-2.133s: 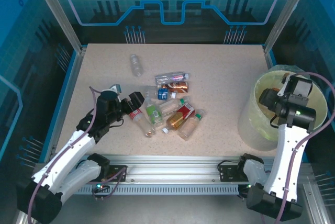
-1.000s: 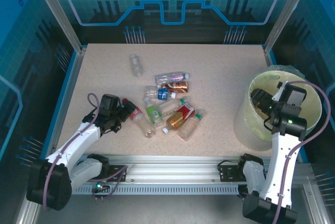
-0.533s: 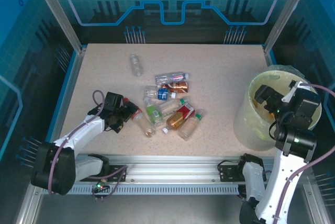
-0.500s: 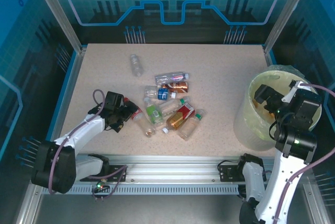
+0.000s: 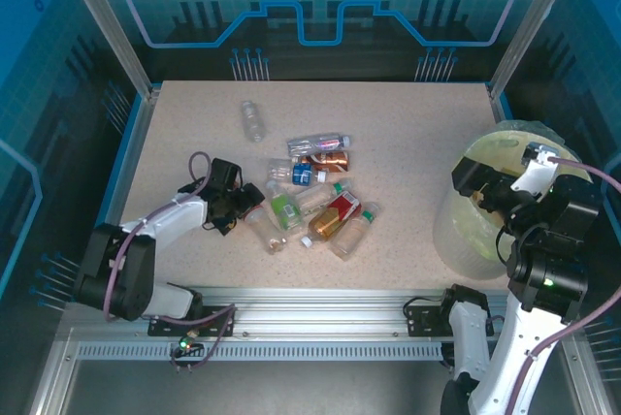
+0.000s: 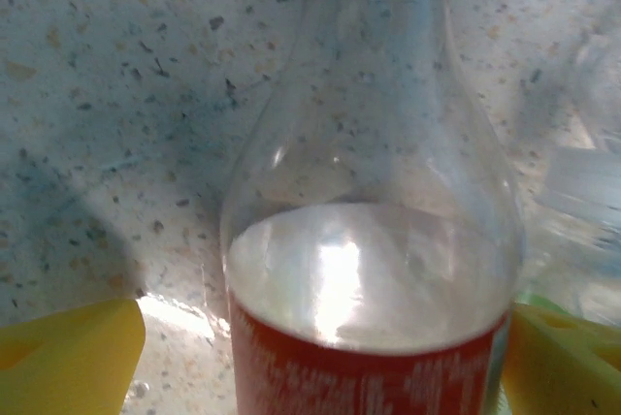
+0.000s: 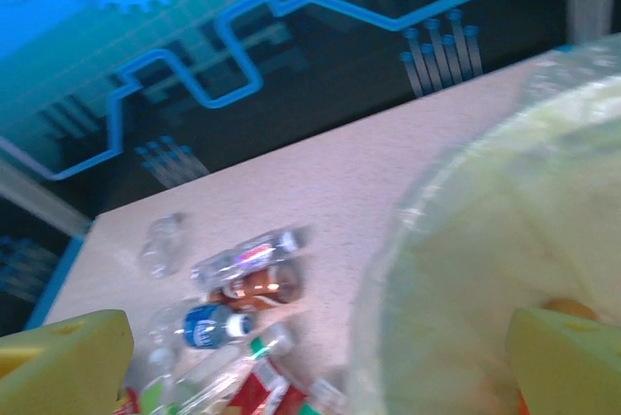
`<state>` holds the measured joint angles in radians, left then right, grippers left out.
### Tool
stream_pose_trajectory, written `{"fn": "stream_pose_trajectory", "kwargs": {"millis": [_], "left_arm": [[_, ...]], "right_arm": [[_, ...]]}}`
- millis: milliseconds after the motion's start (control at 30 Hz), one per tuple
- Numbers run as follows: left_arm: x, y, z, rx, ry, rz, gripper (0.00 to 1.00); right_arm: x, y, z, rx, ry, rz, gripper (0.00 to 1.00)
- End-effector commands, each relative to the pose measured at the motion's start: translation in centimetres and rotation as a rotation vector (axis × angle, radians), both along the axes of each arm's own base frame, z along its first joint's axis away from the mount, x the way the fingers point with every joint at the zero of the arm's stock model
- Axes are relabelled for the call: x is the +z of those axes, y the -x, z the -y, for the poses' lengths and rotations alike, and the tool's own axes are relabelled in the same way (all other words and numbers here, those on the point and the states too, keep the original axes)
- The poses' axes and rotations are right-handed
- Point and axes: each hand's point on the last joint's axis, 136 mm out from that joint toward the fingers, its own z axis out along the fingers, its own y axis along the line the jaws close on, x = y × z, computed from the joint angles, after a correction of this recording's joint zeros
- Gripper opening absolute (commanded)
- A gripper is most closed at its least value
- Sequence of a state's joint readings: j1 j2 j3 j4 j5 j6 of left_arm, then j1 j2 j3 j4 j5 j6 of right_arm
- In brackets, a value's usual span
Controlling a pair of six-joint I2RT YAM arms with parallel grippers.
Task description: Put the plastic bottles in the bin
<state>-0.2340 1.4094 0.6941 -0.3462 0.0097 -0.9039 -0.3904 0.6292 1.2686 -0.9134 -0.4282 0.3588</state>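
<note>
Most of the small clear plastic bottles (image 5: 320, 197) lie on their sides in a loose heap at the middle of the speckled beige table (image 5: 417, 124). They touch or overlap, and carry red, green, blue and brownish-orange labels with white, green or red caps. One lone clear bottle (image 5: 252, 120) lies apart, toward the far edge.

At the heap's left end lies a clear red-labelled bottle (image 6: 369, 240) with a red cap, its shoulder see-through above the label. The left gripper (image 5: 245, 209) sits low at the table, its yellow fingertips (image 6: 68, 357) spread to either side of this bottle. The right pad looks to be against the label and the left one stands clear, so the jaws are apart and not clamped.

The large round pale yellow-green bin (image 5: 456, 231), lined with thin translucent plastic, stands at the table's right edge. The right gripper (image 5: 477, 190) hangs above its left rim with jaws wide apart. Something orange (image 7: 568, 313) shows inside the bin, too blurred to name.
</note>
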Motion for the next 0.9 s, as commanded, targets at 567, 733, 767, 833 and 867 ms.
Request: {"fn": "stream_pose_trajectory", "kwargs": {"millis": [567,733,767,833,867], "left_arm": [[2.9,-3.3,-1.1,-0.013,-0.063,0.223,0.47],[8.7,-3.8,-0.6,-0.058,-0.026,0.438,0.42],[10.1,-4.0,-0.4,-0.072,-0.022,0.490,0.42],[12.9,-4.2,-0.3,-0.083,-0.009,0.584,0.42],[14.4,-4.3,-0.1,-0.092,0.000,0.637,0.41]], "right_arm": [[2.5,-0.7,-10.1,0.523,-0.023,0.167,1.00],[1.3,-2.4,-15.0,0.629,0.101,0.148,1.00],[1.1,-2.7,-16.3,0.655,0.144,0.152,1.00],[0.9,-3.3,-18.9,0.692,0.209,0.164,1.00],[0.7,-3.5,-20.3,0.720,0.229,0.167,1.00]]}}
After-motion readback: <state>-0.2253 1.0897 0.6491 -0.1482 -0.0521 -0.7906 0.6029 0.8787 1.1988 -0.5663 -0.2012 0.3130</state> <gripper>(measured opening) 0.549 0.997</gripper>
